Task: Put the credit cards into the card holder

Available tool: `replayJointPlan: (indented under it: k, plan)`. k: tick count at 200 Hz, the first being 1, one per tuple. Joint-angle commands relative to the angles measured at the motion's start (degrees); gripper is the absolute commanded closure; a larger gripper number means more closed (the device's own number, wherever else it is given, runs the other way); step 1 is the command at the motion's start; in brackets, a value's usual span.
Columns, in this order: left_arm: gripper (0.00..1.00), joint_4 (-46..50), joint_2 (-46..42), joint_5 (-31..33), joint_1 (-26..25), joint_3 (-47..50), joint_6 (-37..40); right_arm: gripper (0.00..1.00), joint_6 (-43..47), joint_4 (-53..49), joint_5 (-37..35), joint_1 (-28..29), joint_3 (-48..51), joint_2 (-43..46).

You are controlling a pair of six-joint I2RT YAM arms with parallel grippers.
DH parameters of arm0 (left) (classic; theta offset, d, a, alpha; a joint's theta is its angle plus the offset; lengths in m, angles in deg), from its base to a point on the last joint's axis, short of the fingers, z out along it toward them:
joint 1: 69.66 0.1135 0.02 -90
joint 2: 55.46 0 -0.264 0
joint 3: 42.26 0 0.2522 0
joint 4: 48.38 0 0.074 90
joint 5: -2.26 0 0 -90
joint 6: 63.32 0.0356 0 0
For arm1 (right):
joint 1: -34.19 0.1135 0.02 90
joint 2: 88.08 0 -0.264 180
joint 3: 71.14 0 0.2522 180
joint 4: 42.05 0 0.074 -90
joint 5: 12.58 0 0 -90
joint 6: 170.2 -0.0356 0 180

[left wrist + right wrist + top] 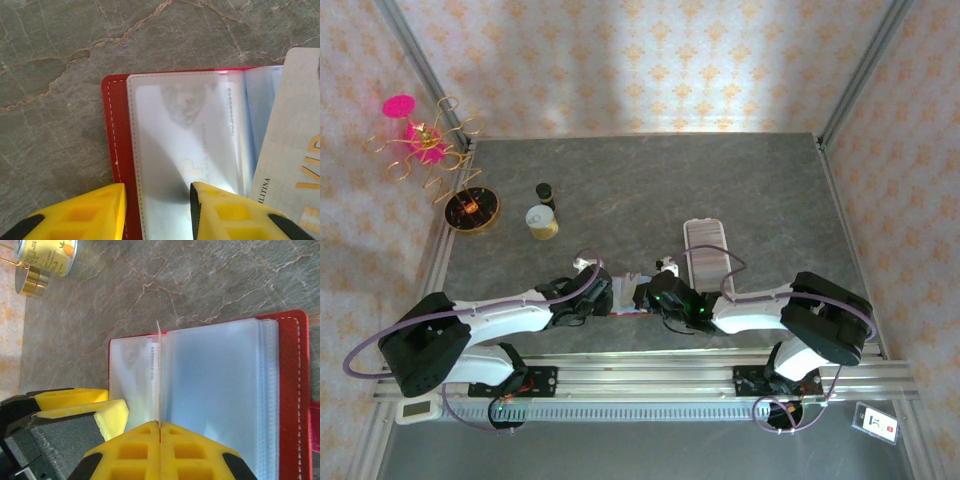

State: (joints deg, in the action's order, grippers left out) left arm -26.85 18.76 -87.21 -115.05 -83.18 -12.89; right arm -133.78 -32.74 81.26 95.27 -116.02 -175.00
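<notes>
The card holder [626, 311] lies open and flat close to the tabletop's [650, 190] near edge, midway between the two arms, its spread length running along that edge. The right claw [160, 432] is clamped together on a credit card [158, 370] held on edge, so its wrist view sees the card as a thin pale line rising from the fingertips over the clear sleeves, roughly where the left-hand sleeve meets the stack of sleeves on the right. The card's long axis points away from the claw, parallel to the holder's fold. The left claw [157, 210] has its fingers [225, 210] apart over the outer part of the left sleeve, which already shows a pale card inside; whether they press on it cannot be told. The right arm carries the card, so the coming move probably depends on tipping that card toward a sleeve mouth and sliding it sideways while the left claw steadies the holder.
</notes>
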Motion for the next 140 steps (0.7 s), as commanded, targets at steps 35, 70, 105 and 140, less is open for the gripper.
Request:
replayJointPlan:
  k: [35, 70, 105, 140]
  plan:
    - [0.65, 0.5, 0.2, -0.5, -0.6, 1.8, -1.3, 1.00, -2.1, 2.9, 0.7, 0.3, 0.5, -0.8]
    - [0.65, 0.2, 0.2, -0.6, -0.6, 2.1, -1.5, 1.00, -2.5, 2.6, 1.0, 0.3, 0.8, -1.2]
    - [0.66, 0.0, 0.0, -0.7, -0.6, 2.5, -1.7, 1.00, -2.8, 2.8, 2.0, 0.4, 0.8, -2.0]
    - [0.66, -0.1, -0.2, -0.7, -0.6, 2.6, -1.8, 1.00, -3.3, 1.8, 2.6, 0.8, 0.9, -2.2]
